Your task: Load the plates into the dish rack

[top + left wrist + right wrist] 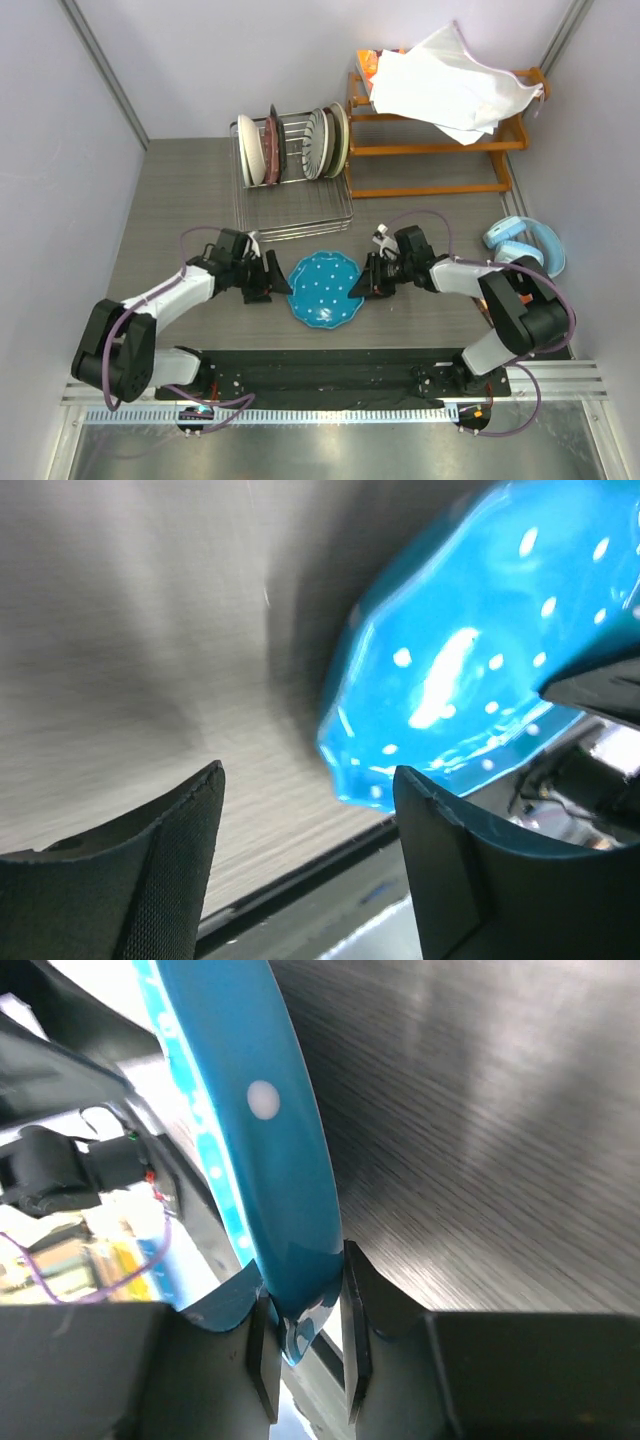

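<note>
Both arms reach low and inward from their bases, forearms nearly level over the table (pixel 180 200), their wrists pointing at each other across the blue plate with white dots (pixel 325 288). The right gripper (pixel 305 1310) is pinched on that plate's right rim, the pads (pixel 264 1345) pressed against both faces of the edge; seen from that wrist, the plate rises edge-on away from the fingers. The left gripper (pixel 308 773) is spread wide at the plate's opposite side, gripping nothing, with the scalloped rim just ahead of its right finger (pixel 470 880) and a dark shadow on the table beneath the rim. The plate sits at the near middle of the table, between the two grippers and well short of the dish rack (pixel 290 205), a silver wire basket at the far centre. In the rack, cream-white, dark red and dark plates stand on edge toward the left end, while a white plate with black stripes (pixel 318 145) and a cream-green plate (pixel 339 138) stand together at the right end, leaving open slots between. Just right of the rack is an orange wooden shelf rack (pixel 440 150) draped with a white cloth (pixel 450 80), and blue headphones (pixel 525 245) lie beside the right arm.
</note>
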Robot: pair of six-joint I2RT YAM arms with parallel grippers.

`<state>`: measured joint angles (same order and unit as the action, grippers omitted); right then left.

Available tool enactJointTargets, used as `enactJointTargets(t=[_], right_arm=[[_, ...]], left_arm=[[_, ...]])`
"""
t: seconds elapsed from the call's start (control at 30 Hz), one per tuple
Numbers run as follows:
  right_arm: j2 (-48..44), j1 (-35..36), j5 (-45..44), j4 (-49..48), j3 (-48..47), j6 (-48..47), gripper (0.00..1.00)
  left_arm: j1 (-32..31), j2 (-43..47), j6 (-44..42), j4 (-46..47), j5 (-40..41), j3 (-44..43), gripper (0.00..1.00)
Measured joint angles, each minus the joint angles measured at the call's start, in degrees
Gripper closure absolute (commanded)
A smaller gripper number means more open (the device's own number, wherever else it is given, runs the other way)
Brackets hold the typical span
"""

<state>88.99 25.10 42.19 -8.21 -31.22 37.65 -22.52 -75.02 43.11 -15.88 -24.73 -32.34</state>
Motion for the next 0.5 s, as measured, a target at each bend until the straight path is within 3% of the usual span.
enactJointTargets(t=[0.17,0.33,0.5], right_arm=[[-5.01,-1.92,-1.05,15.65,-8.09,-11.91,0.99],[-12.41,-2.34,-0.61,29.57,-22.56,-22.80,0.99],[-14.51,-2.34,-1.68,34.23,-34.53,-24.63,0.99]], left_arm=[[6.21,4.09,-11.61,-10.40,3.15,-11.67,0.29],[12.48,8.07,-22.86,-14.78,4.66,-28.79,0.28],[16.70,11.08,-30.77,-14.32,8.11,-37.81,0.25]])
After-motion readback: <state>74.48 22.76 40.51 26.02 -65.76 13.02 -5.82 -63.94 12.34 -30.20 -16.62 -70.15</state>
